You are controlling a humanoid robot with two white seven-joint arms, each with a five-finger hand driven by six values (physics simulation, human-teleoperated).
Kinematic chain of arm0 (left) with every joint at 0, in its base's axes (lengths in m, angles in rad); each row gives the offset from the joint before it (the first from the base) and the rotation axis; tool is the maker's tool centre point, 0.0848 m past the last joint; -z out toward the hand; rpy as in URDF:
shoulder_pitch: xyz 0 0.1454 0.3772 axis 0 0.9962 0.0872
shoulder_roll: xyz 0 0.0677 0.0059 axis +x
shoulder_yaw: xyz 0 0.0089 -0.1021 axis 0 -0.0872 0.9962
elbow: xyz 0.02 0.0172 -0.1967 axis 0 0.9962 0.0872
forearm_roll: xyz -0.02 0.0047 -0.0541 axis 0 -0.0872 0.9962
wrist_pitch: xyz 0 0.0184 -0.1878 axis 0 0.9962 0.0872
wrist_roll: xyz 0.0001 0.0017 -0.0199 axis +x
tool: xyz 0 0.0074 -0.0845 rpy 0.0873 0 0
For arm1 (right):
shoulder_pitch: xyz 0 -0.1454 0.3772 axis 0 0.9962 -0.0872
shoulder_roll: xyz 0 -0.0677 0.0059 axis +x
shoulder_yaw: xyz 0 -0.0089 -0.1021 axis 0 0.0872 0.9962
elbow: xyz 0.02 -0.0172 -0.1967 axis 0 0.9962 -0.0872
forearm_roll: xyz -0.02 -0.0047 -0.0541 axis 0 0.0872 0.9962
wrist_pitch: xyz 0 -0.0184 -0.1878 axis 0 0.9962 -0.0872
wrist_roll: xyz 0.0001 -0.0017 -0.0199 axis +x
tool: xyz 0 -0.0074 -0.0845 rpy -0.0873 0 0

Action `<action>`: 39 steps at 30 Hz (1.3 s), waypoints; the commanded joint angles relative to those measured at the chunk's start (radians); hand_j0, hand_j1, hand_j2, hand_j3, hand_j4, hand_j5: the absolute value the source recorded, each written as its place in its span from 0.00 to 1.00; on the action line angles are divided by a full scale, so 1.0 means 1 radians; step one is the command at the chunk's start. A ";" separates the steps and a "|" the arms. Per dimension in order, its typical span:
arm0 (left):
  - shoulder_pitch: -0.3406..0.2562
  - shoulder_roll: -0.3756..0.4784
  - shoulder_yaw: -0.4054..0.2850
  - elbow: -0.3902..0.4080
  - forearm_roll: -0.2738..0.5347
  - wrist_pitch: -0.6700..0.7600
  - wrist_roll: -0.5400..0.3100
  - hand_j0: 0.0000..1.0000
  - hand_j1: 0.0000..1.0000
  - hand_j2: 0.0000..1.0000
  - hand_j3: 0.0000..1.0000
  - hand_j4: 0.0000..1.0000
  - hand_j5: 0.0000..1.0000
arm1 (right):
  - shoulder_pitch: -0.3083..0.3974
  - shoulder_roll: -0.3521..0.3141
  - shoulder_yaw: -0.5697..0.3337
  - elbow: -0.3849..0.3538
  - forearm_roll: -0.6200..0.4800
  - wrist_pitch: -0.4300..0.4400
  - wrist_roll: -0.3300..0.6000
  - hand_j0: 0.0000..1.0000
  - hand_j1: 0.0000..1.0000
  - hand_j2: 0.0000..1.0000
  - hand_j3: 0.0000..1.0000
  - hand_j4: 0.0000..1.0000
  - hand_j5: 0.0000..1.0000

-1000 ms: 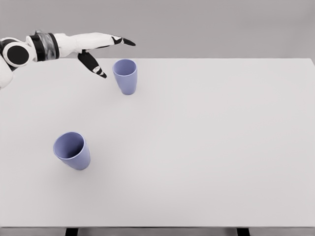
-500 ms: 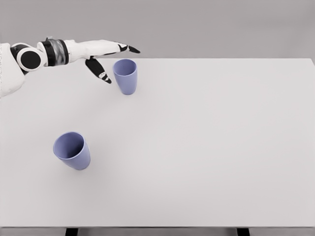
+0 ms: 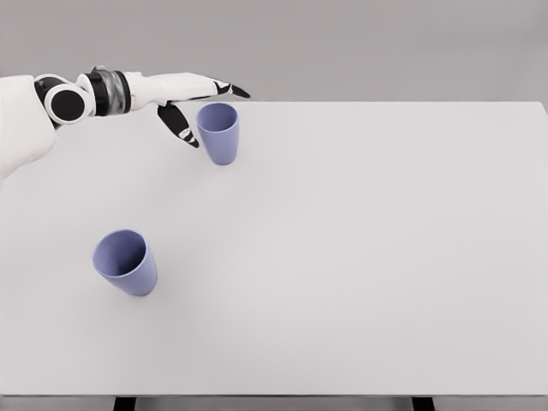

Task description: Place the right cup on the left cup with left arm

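My left hand [image 3: 190, 101] has slid rightward along the far edge of the table [image 3: 360, 257] over the last second, and it now sits just beside the far cup [image 3: 217, 133], the one further right and the one I mean to lift. My fingers [image 3: 224, 87] are spread wide and hold nothing: the long ones reach out behind the cup's rim while my thumb [image 3: 181, 125] hangs down close to its left wall, perhaps touching, though I cannot tell for sure. That tells me the reach is nearly over and the closing is what comes next; I judge I need only a little more travel so the cup sits between thumb and fingers. The near cup [image 3: 126, 262] stands upright with its mouth open, well apart from the far one, toward the near left of the table. Nothing lies between the two cups, so the carry looks unobstructed. My right arm does not show.
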 commanded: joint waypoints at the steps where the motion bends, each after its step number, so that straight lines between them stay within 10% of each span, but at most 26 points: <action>1: 0.000 -0.002 0.004 0.003 0.006 0.002 0.000 1.00 1.00 1.00 1.00 1.00 1.00 | 0.000 0.000 0.000 0.001 0.001 -0.001 0.000 1.00 1.00 1.00 1.00 1.00 1.00; 29: 0.029 -0.057 0.012 0.063 -0.020 0.002 0.003 0.99 0.99 0.99 0.99 0.99 0.99 | 0.000 0.000 0.000 0.000 0.001 -0.001 0.000 1.00 1.00 1.00 1.00 1.00 1.00; 39: 0.037 -0.045 0.014 0.058 -0.019 0.002 0.010 0.56 0.56 0.56 0.56 0.56 0.56 | 0.000 0.000 0.000 0.000 0.001 -0.001 0.000 1.00 1.00 1.00 1.00 1.00 1.00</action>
